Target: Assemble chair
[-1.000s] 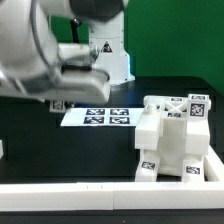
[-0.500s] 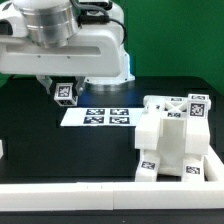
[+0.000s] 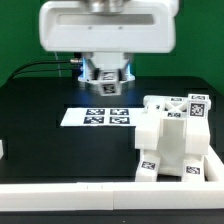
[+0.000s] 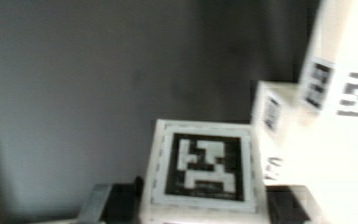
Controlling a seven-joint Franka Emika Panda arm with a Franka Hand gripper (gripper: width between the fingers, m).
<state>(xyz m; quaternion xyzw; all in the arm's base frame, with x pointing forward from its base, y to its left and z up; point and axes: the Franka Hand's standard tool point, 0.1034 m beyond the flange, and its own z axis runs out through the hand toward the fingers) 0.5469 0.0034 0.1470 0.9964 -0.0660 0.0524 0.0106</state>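
A white blocky plastic chair assembly [image 3: 172, 140] with square tags stands upright at four o'clock; a small tagged white piece [image 3: 106, 84] is held aloft at twelve.

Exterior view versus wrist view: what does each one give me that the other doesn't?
Only the exterior view shows the marker board and the whole assembled white chair structure. Only the wrist view shows the tag on the gripped white piece close up. Both show that piece at the gripper and tagged chair parts.

Matt white plastic chair [image 3: 172, 140], glossy white robot arm [image 3: 105, 30], matt black table [image 3: 40, 130]
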